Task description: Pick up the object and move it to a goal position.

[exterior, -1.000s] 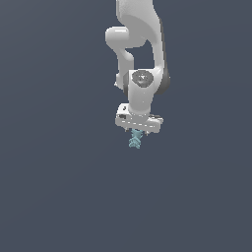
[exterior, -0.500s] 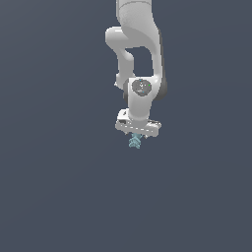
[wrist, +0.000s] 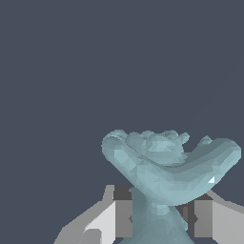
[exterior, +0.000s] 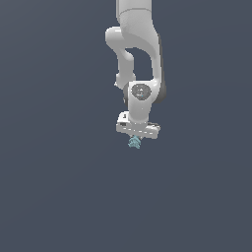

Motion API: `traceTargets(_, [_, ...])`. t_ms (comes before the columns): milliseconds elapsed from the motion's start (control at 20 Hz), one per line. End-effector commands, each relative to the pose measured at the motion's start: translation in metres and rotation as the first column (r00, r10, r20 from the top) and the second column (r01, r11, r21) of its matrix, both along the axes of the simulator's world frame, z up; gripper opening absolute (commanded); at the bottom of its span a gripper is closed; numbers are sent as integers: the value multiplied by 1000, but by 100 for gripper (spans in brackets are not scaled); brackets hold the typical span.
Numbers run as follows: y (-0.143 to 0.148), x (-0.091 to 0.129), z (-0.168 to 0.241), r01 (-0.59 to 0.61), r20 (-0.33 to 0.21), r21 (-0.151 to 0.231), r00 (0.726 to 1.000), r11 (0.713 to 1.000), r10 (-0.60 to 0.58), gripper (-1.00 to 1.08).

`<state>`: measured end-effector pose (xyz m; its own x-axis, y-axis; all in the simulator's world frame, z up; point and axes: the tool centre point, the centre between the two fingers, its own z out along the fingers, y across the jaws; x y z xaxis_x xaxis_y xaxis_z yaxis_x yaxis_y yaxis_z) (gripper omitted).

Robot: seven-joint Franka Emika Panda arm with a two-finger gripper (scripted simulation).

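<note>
Around me: flat slate-grey backdrop (exterior: 54, 187), same tone everywhere in exterior view. No seam between floor and wall that I can make out. Wrist view gives same plain grey field (wrist: 71, 62), uniform, unpatterned. Light even and soft, only faint brightening at upper left in exterior view.

object (wrist: 162, 176): base cut off by wrist frame | tool (exterior: 135, 139): fingertips hidden behind object | arm: top cropped

A bare simulated scene: flat, featureless dark grey-blue backdrop (exterior: 49, 197) all round.
</note>
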<state>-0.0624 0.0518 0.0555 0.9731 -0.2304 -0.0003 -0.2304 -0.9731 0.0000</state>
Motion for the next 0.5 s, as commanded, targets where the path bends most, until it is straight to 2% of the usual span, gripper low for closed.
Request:
traceTargets(0, [0,0,0,0,0,0,1000,1000,0,-100])
traceTargets(450, [0,2,1,0,1,0,1000,1000,0,-100])
